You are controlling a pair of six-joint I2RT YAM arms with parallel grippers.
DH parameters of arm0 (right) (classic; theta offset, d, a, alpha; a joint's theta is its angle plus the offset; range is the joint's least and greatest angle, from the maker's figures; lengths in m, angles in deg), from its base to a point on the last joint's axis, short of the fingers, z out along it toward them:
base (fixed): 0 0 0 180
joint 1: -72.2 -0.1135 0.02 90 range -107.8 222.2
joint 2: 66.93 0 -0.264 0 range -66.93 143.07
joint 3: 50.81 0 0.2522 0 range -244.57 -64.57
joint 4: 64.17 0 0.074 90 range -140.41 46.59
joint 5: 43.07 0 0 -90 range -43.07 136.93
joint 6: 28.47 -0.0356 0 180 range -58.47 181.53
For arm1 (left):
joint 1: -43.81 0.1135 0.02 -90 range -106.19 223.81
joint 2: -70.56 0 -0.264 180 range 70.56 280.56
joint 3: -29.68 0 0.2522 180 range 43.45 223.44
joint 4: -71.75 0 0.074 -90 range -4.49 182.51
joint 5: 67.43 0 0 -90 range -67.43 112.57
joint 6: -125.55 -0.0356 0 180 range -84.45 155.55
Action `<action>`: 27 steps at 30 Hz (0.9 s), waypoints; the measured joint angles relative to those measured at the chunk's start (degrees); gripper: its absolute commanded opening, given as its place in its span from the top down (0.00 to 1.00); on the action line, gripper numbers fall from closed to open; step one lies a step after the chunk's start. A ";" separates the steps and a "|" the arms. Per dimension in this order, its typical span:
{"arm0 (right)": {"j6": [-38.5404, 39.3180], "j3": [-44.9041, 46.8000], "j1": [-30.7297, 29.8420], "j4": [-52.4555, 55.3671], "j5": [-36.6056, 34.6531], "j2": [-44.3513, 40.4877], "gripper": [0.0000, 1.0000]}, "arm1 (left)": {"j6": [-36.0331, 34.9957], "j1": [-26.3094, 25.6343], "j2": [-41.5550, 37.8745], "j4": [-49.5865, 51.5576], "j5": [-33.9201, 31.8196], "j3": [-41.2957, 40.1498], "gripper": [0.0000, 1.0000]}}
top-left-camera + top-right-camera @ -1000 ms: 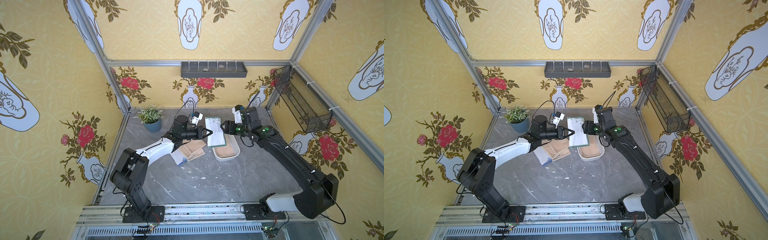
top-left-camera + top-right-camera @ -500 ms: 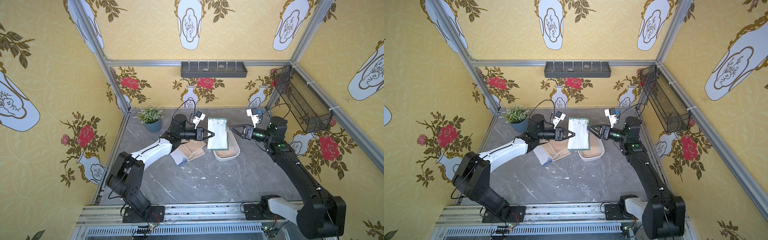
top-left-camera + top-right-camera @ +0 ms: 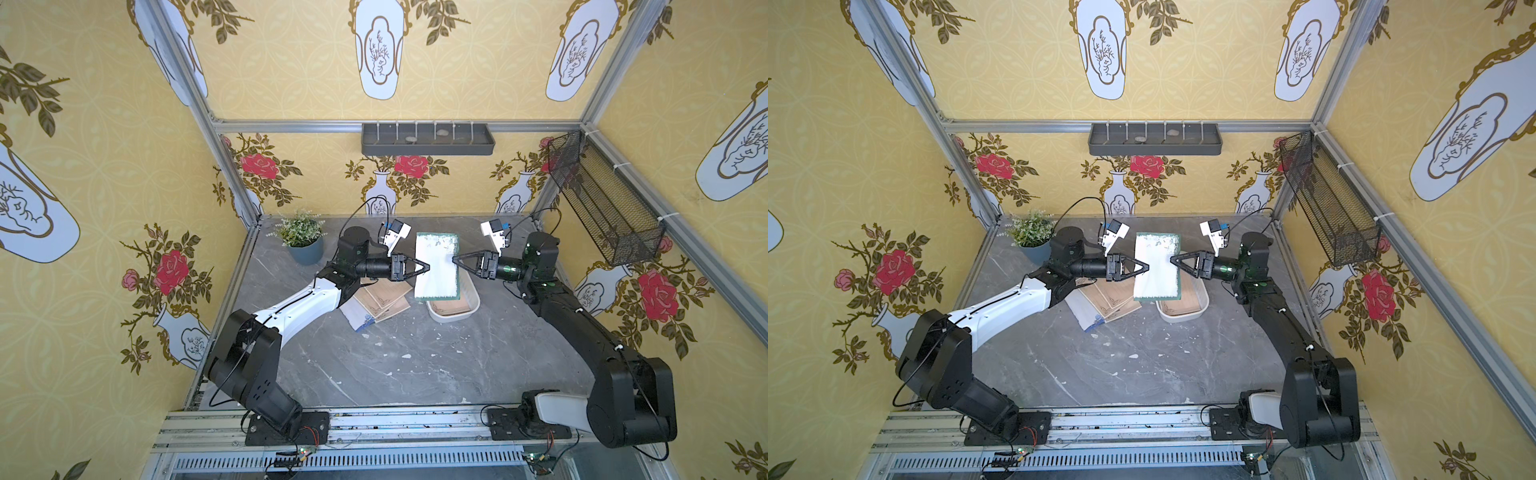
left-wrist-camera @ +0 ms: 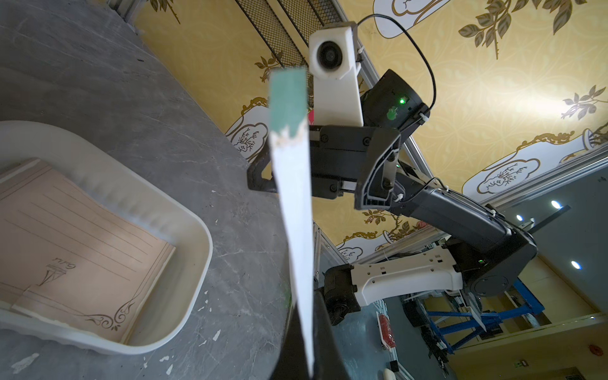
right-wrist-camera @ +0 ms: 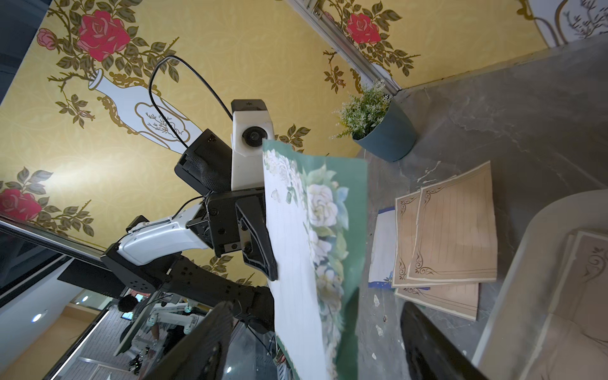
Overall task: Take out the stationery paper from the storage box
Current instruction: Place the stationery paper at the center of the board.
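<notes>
On the grey marble table (image 3: 415,365), the nearest items are a fanned pile of tan lined sheets with dark corner flourishes (image 3: 384,297), lying outside the tub on top of a white sheet with a blue border (image 3: 357,318). Just right of the pile sits the shallow white plastic storage tub (image 3: 453,318), with more tan sheets (image 4: 82,246) still inside.

Above the tub's left and far part, clear of the table, hangs a white stationery sheet with a green floral border (image 3: 436,266). The left pincer (image 3: 426,266) is clamped on its left edge. The right pincer (image 3: 455,259) faces it from the right with its jaws wide. In the right wrist view its fingers (image 5: 210,339) stand well apart, with the sheet's edge running between them.

In the far-left corner stands a small plant in a blue pot (image 3: 305,249). A grey compartmented tray (image 3: 428,141) hangs on the far wall.
</notes>
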State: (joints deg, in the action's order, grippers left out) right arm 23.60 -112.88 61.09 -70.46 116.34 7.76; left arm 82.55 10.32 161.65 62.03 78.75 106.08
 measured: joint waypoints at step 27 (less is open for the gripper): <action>-0.83 -1.29 -1.86 -2.23 -1.25 1.44 1.00 | -1.62 -0.17 -0.26 4.39 -2.25 -0.70 1.00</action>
State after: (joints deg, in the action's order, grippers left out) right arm 22.77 -114.17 59.23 -72.69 115.09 9.21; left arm 80.94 10.14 161.39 66.42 76.50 105.38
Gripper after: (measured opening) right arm 0.291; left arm 0.050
